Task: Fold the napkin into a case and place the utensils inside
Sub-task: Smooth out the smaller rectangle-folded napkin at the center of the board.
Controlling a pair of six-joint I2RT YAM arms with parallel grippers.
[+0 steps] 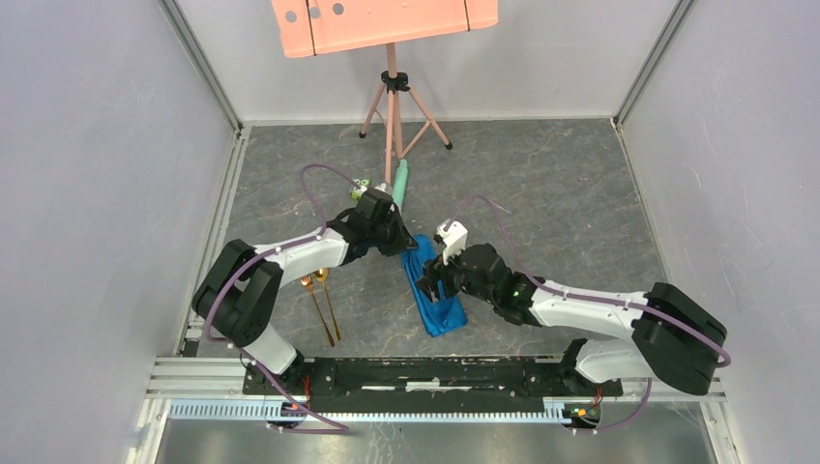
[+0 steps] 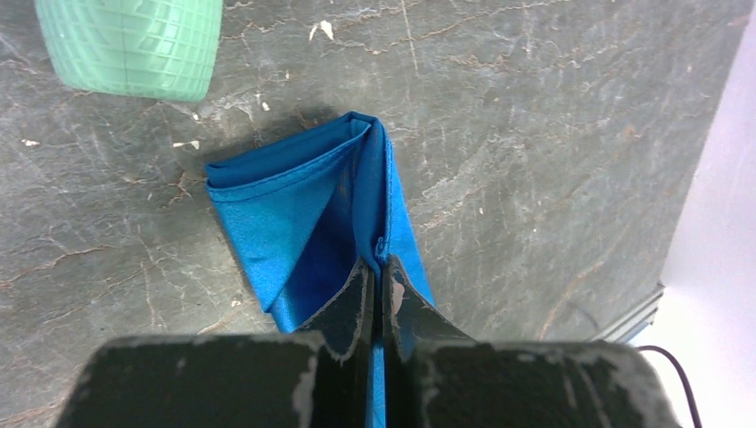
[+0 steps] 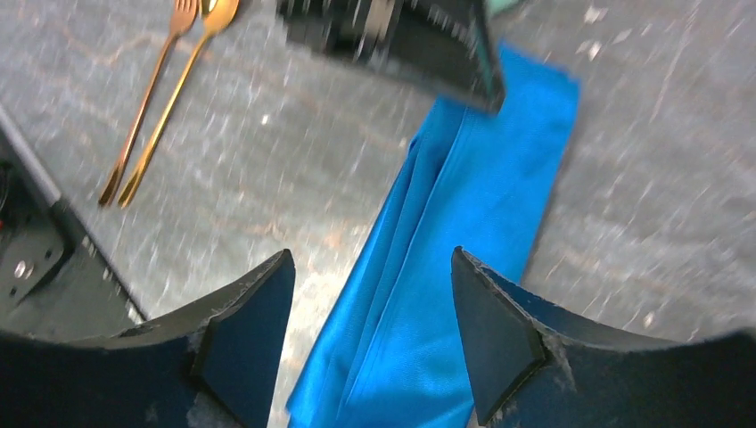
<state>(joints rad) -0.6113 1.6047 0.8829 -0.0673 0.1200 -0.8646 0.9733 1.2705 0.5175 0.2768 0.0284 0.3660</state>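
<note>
Folding the napkin (image 2: 294,214) is my step now: my left gripper (image 2: 379,267) clenches its raised fold on the table (image 1: 580,193), my right gripper (image 3: 370,259) hangs released over its near end (utensils (image 3: 167,114) lie apart, leftward), so next, I judge, that fold needs laying flat across.

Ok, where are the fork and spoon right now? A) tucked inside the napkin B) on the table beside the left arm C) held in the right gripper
B: the fork and spoon lie side by side on the table, apart from the napkin, with nothing touching them.
</note>
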